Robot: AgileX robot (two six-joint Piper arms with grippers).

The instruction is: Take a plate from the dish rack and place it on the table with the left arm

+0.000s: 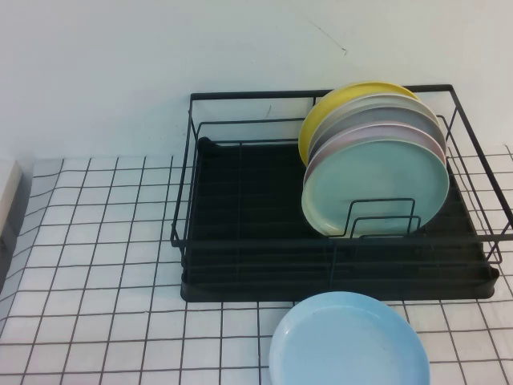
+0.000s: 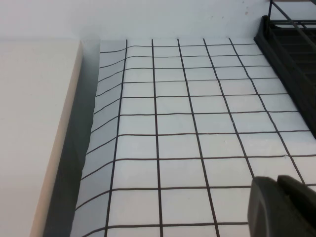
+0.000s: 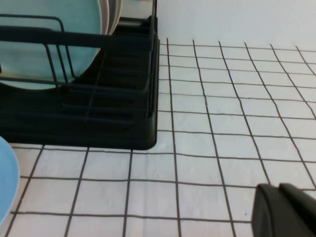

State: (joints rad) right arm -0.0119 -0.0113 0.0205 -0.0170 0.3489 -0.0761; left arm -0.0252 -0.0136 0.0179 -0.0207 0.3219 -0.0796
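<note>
The pale mint-green plate (image 1: 375, 188) stands on edge at the front of a stack of plates in the black wire dish rack (image 1: 240, 241). It also shows in the right wrist view (image 3: 49, 29), behind the rack's wires (image 3: 98, 113). Neither arm appears in the high view. My left gripper (image 2: 276, 180) is shut and empty above the gridded table (image 2: 173, 118), left of the rack's corner (image 2: 291, 54). My right gripper (image 3: 279, 187) is shut and empty above the table (image 3: 222, 98), right of the rack.
A sky-blue plate (image 1: 349, 341) lies flat on the table in front of the rack. Behind the mint plate stand pink, grey and yellow plates (image 1: 353, 100). A beige block (image 2: 34, 133) borders the table's left edge. A white wall is behind.
</note>
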